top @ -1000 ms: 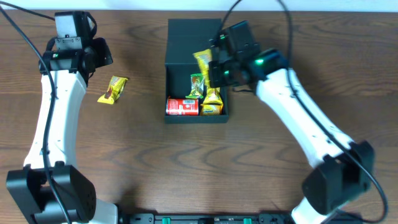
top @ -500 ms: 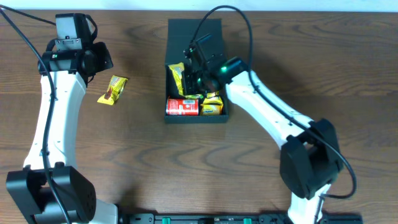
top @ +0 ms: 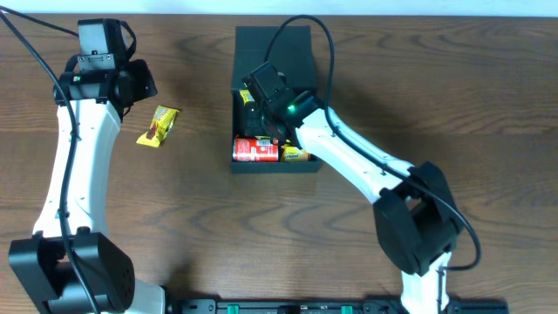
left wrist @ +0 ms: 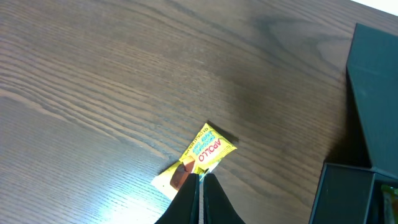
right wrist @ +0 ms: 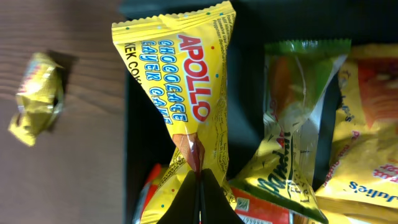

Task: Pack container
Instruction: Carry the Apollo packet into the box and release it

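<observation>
Centrally on the wooden table, the black container is seen open, with a red can and snack packets inside. Over its interior, a yellow Apollo cake packet is clamped by the right gripper. The left gripper is held with jaws pressed together, empty, above a second Apollo packet on the table.

Overhead cam: straight down from high, whole counter, both arms. L wrist cam: angled down, mid-distance, onto loose packet. R wrist cam: v. close above container interior. All three share packet + container.
</observation>
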Motion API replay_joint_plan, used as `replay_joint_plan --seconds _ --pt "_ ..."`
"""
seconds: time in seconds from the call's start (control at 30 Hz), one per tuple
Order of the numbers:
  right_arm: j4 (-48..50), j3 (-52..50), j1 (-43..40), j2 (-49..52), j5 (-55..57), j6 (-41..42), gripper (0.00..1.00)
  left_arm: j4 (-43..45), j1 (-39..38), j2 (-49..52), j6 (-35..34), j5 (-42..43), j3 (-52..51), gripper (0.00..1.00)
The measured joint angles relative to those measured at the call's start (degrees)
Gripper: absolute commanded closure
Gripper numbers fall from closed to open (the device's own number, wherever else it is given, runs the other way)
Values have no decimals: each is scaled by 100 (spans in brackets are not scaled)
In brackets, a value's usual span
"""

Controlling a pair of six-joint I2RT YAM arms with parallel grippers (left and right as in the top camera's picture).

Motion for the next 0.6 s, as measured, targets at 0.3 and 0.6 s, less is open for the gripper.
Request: replay_joint_plan --seconds 0.3,0.6 --pt "-4 0 -2 321 90 293 98 -9 0 0 0 -24 0 94" --pt "-4 0 -2 426 273 424 98 -11 0 0 0 -42 0 94"
